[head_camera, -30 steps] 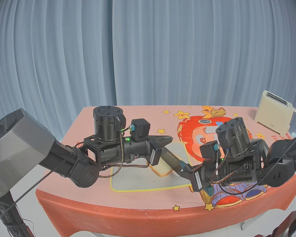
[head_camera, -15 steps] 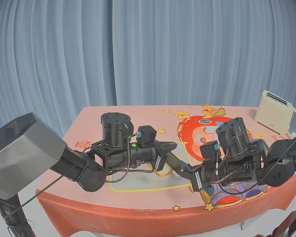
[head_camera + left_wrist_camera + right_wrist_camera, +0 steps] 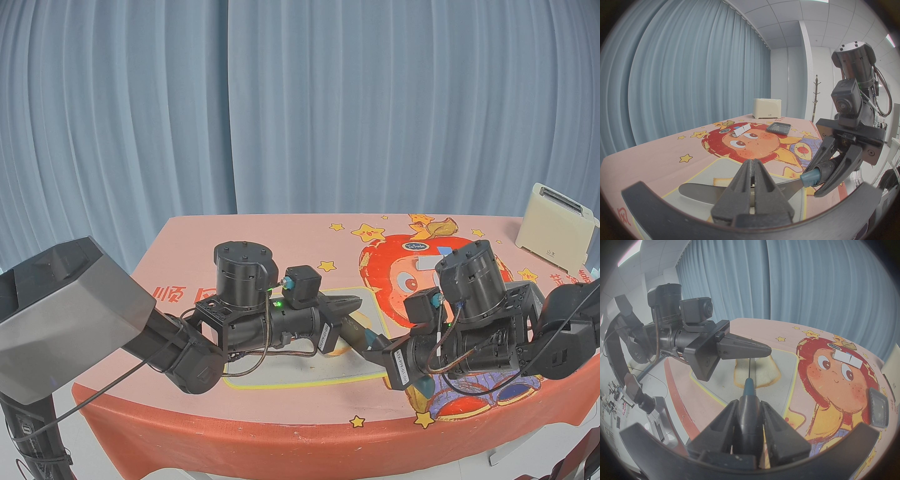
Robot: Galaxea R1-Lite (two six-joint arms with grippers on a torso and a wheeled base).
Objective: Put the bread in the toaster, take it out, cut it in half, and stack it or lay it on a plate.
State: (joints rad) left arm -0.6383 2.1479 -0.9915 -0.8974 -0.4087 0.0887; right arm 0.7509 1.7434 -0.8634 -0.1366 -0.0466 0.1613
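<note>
The cutting step is in hand. The bread slice (image 3: 762, 372) lies flat on the cutting mat (image 3: 723, 382) on the bench (image 3: 187, 250). The right gripper (image 3: 747, 403) pinches the knife (image 3: 749, 385) by its handle in its jaws, the blade edge-down across the slice's middle. The left gripper (image 3: 753, 165) has its jaws pressed together, their tips just above the blade. The next move calls for steady downward pressure through the slice, then carrying the halves to the dark plate (image 3: 877, 407).

Bread slice (image 3: 765, 372) flat on pale mat (image 3: 725, 383), knife (image 3: 748, 389) blade edge-down across its middle, cream toaster (image 3: 556, 228) well apart
</note>
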